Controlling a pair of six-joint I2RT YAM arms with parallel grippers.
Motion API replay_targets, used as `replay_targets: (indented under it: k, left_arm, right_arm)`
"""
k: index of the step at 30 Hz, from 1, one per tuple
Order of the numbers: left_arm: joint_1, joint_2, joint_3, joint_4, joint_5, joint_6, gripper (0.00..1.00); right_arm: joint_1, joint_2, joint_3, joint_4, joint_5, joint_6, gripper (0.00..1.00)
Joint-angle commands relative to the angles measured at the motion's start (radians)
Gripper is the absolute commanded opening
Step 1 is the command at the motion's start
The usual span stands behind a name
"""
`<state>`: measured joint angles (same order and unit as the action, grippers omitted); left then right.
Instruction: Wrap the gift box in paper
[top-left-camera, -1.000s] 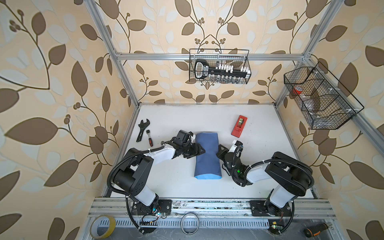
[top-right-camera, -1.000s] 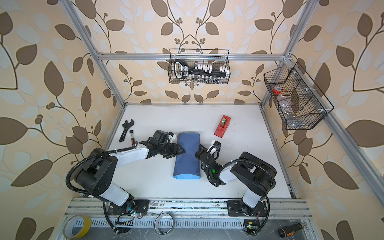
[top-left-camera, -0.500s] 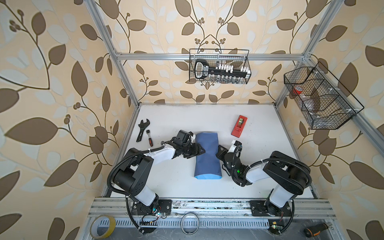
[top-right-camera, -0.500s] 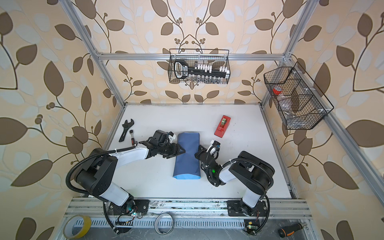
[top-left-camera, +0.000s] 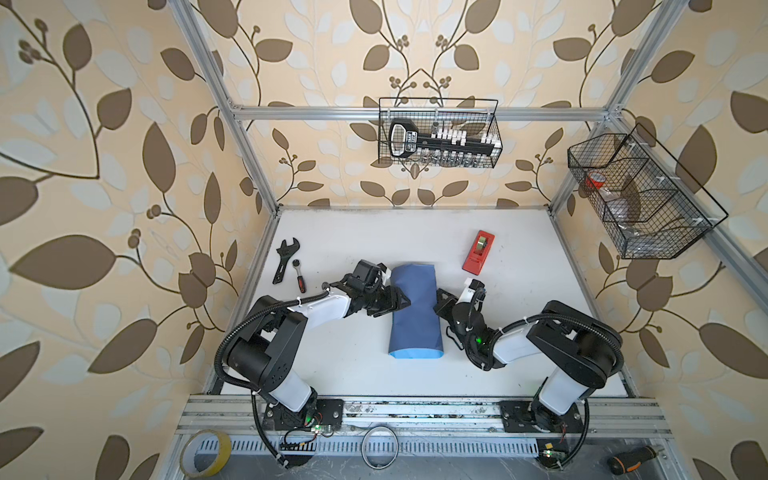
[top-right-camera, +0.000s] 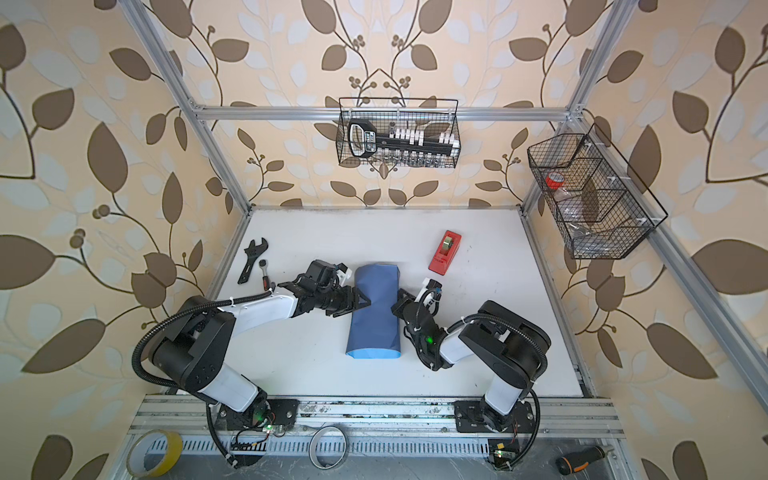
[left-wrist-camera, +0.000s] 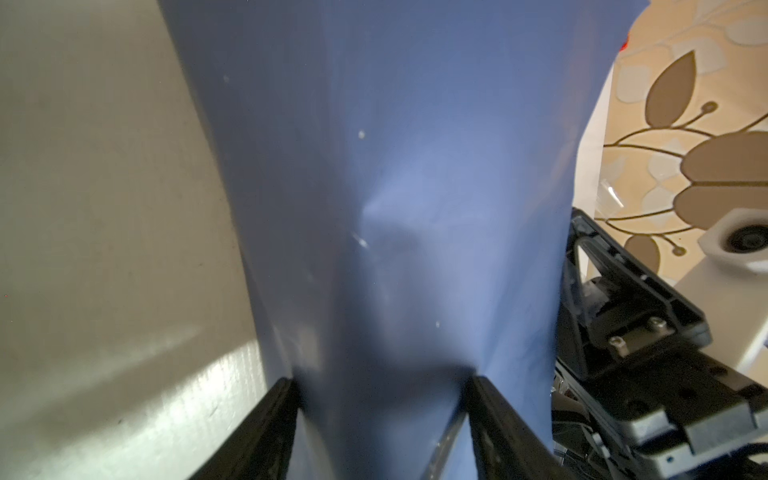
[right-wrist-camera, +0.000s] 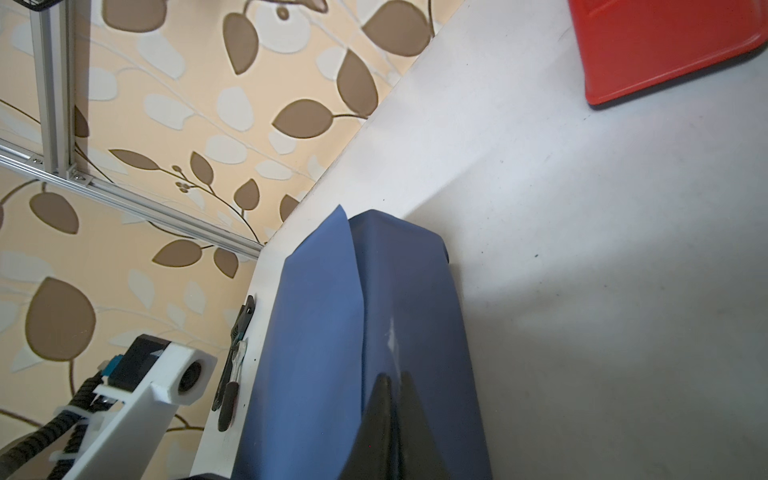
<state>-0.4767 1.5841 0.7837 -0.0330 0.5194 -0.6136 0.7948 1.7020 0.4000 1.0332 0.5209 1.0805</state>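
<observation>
The paper (top-left-camera: 415, 316) (top-right-camera: 374, 311) lies folded into a slate-blue tube on the white table, with its light blue face showing at the near end. The gift box is hidden inside it. My left gripper (top-left-camera: 402, 300) (top-right-camera: 363, 300) reaches in from the left. In the left wrist view its jaws (left-wrist-camera: 382, 380) stand open, their tips pressing on top of the wrapped bundle. My right gripper (top-left-camera: 438, 300) (top-right-camera: 397, 302) is shut at the bundle's right side. In the right wrist view its tips (right-wrist-camera: 392, 376) rest on the paper (right-wrist-camera: 324, 332) beside the overlapping flap.
A red tape dispenser (top-left-camera: 478, 252) lies behind and to the right of the bundle. A black wrench (top-left-camera: 284, 259) and a small ratchet (top-left-camera: 298, 276) lie at the table's left edge. Wire baskets hang on the back wall (top-left-camera: 438, 133) and the right wall (top-left-camera: 640, 195).
</observation>
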Motion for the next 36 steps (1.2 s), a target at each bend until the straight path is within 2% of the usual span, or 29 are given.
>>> replay_targets:
  k: [1,9,22,28,30,32,36]
  left_arm:
    - [-0.007,0.084,-0.035,-0.120,-0.133,0.026,0.65]
    - [-0.007,0.088,-0.032,-0.120,-0.131,0.026,0.65]
    - [-0.007,0.091,-0.029,-0.122,-0.132,0.028,0.65]
    - [-0.007,0.095,-0.026,-0.123,-0.133,0.028,0.65]
    - [-0.007,0.097,-0.026,-0.123,-0.132,0.028,0.65]
    - [-0.007,0.097,-0.026,-0.123,-0.134,0.028,0.65]
    - [-0.007,0.100,-0.025,-0.123,-0.134,0.030,0.65]
  right_arm:
    - [-0.012,-0.024,-0.024,0.030,-0.016,0.004,0.09]
    - [-0.036,-0.047,-0.043,0.031,-0.035,0.008,0.14]
    - [-0.094,-0.078,-0.114,0.062,-0.069,0.014,0.34]
    - [-0.144,-0.151,-0.184,0.068,-0.100,-0.060,0.38]
    - [-0.164,-0.188,-0.185,0.033,-0.164,-0.115,0.38]
    - [-0.195,-0.228,-0.165,-0.036,-0.278,-0.187,0.36]
    - [-0.240,-0.298,-0.087,-0.266,-0.492,-0.304,0.31]
